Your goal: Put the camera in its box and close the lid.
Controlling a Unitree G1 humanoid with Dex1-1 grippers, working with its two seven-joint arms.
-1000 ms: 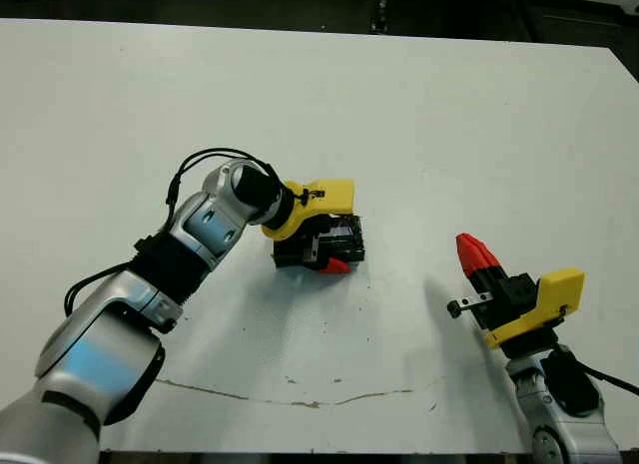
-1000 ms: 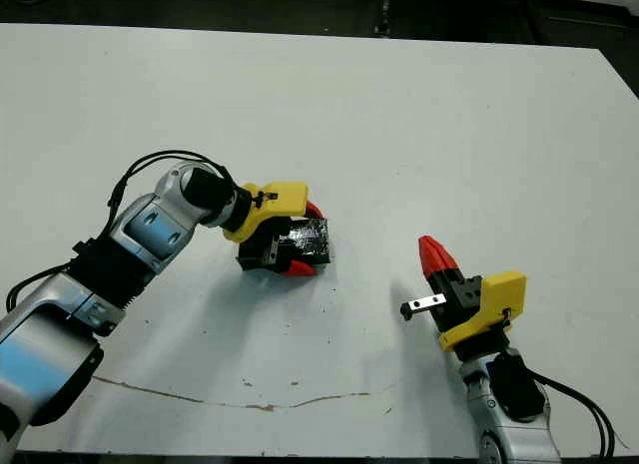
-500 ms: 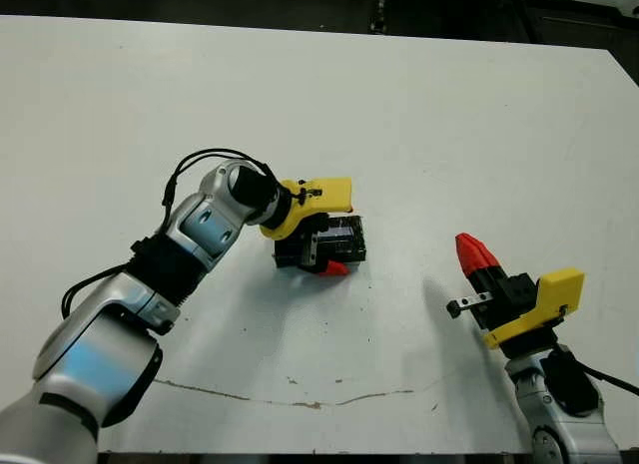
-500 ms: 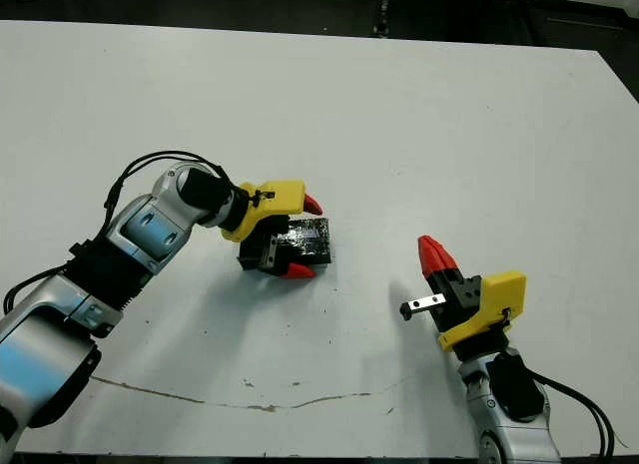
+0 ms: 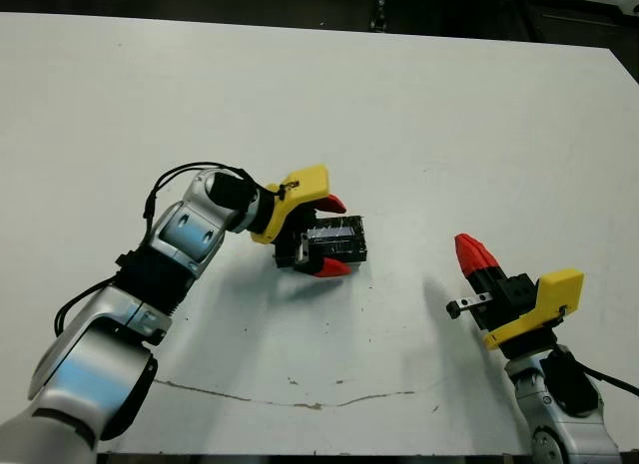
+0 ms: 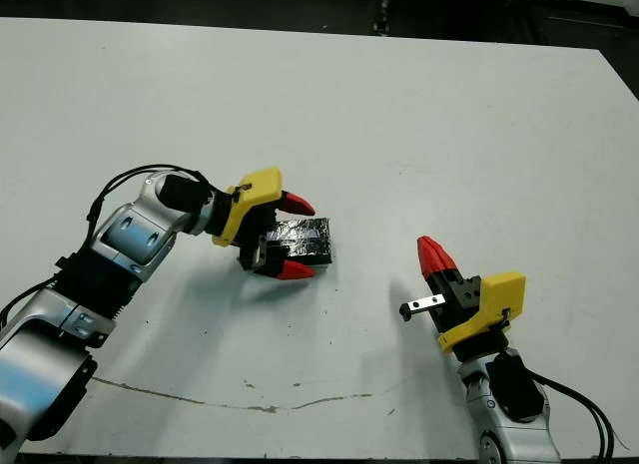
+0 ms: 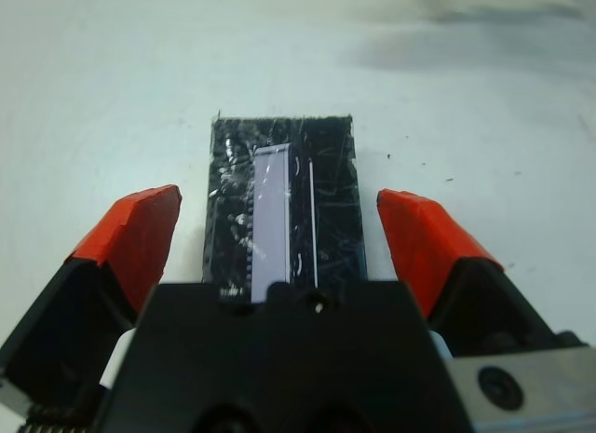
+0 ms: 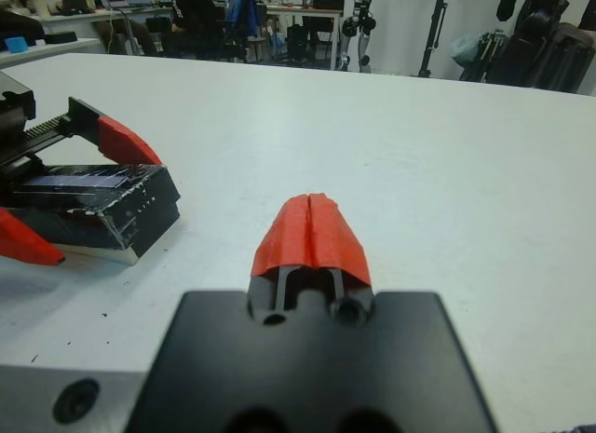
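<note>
Opened wide, left tool (image 7: 284, 242) now straddles the lid (image 7: 284, 209) untouched.

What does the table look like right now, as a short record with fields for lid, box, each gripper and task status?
lid: glittery black lid with a pale silver strip sits flat on top of the box
box: white wall shows under the lid; lies on the white table
camera: not visible
left gripper: left gripper open, red fingers either side of the lid, not touching it
right gripper: right gripper shut, empty, apart from the box
status: lid appears closed
</note>
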